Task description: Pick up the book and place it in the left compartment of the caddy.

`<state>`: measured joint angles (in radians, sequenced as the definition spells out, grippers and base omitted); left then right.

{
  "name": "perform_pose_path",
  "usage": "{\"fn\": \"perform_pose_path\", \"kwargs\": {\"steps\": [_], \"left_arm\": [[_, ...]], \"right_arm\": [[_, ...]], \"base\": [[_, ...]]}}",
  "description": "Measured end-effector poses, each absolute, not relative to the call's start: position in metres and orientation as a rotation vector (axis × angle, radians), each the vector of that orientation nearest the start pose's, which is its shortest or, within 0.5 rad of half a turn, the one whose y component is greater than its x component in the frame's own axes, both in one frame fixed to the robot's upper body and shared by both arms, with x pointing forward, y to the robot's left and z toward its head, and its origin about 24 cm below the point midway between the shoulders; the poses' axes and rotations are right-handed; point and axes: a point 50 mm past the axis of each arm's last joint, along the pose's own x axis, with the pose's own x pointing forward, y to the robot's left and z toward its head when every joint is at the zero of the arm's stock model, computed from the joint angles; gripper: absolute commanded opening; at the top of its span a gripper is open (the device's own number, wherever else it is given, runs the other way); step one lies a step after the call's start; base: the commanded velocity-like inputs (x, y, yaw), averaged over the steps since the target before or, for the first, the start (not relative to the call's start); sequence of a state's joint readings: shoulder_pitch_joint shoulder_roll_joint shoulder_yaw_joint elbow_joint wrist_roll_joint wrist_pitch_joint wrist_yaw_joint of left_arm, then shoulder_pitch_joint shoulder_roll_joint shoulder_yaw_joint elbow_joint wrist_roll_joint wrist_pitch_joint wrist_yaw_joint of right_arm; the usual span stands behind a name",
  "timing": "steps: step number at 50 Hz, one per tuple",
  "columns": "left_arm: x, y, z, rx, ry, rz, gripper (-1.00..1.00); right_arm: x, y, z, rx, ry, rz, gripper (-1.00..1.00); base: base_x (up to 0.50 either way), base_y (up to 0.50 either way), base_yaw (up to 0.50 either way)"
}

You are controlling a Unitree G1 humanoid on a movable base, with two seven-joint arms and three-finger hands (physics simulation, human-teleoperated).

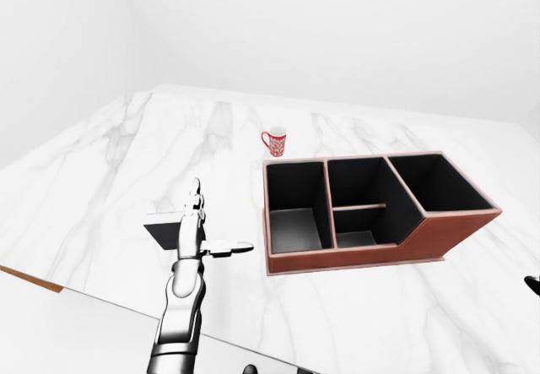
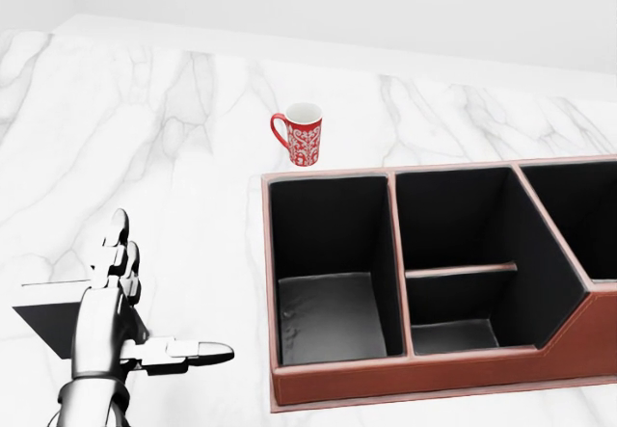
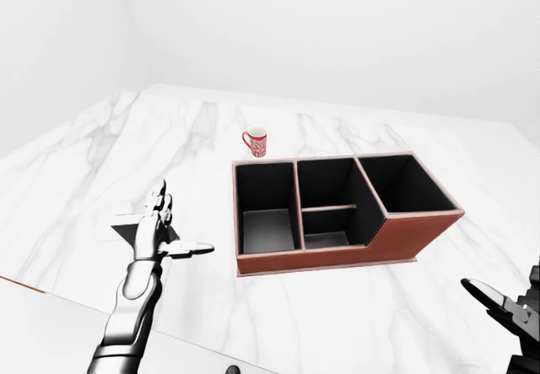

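Your silver left hand [image 2: 101,326] hangs over the white marbled counter [image 2: 174,147] with its fingers [image 2: 118,244] spread, two pointing up the head view and one jutting right. The thin dark book [image 2: 43,316] with a white edge stands upright behind that hand, and you cannot tell whether they touch. To its right stands the brown leather caddy with black compartments [image 2: 424,388]; its left compartment [image 2: 328,263] holds nothing. A red patterned mug [image 2: 302,135] sits just above the caddy. Your right hand [image 3: 506,306] peeks in at the right-eye view's lower right, with dark fingertips apart.
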<state>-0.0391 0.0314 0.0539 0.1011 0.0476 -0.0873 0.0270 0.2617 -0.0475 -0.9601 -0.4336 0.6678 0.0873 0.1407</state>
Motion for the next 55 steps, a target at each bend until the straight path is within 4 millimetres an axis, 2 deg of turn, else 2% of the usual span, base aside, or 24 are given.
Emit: {"fn": "perform_pose_path", "kwargs": {"steps": [18,34,55], "left_arm": [[0.257,0.183,0.044,0.384,-0.083,0.319,1.00],[0.253,0.199,0.073,0.655,-0.253,0.526,1.00],[0.243,0.184,0.098,1.062,-0.442,0.542,1.00]], "right_arm": [[0.103,-0.344,0.115,0.235,-0.404,-0.685,1.00],[0.103,-0.343,0.115,0.229,-0.398,-0.688,1.00],[0.104,-0.344,0.112,0.229,-0.386,-0.695,1.00]], "base": [[0.00,0.00,0.00],[0.00,0.00,0.00],[0.00,0.00,0.00]]}}
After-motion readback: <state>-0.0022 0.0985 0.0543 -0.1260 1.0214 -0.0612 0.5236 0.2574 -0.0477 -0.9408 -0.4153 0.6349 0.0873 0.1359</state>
